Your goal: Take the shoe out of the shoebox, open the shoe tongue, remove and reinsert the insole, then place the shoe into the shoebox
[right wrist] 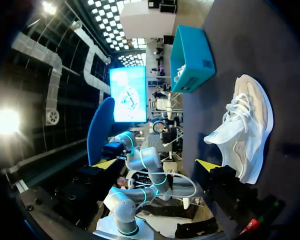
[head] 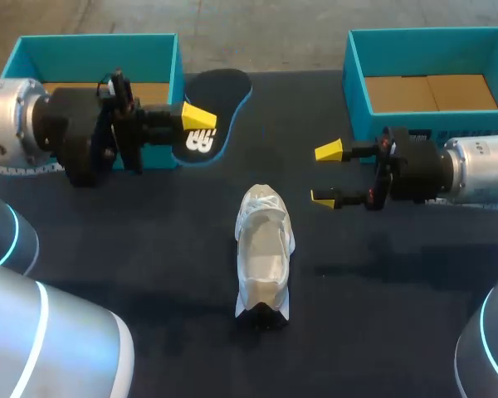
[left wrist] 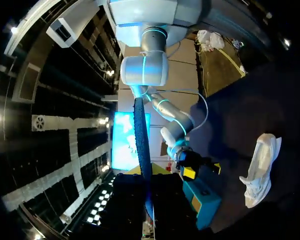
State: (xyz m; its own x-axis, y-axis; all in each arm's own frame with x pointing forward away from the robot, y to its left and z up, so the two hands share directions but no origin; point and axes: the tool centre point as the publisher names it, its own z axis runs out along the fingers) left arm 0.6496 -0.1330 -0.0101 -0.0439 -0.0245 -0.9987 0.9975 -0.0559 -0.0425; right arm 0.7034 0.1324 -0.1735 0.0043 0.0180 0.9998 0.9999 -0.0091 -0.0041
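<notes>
Two arms are sharing the work: our left gripper (head: pixel 195 124) is pinching the insole (head: pixel 220 91) beside the left shoebox (head: pixel 100 40), clear of the white shoe (head: pixel 264 249) lying on the table (head: pixel 382 315), while our right gripper (head: pixel 325 174) is hovering open beside it, probably ready to steady it.

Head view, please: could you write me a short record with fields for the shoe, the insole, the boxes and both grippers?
shoe: white, on the table between the arms, outside both boxes
insole: out of the shoe, held beside the left shoebox
left gripper: shut on the insole
right gripper: open, empty, beside the shoe
right shoebox: no shoe inside
</notes>
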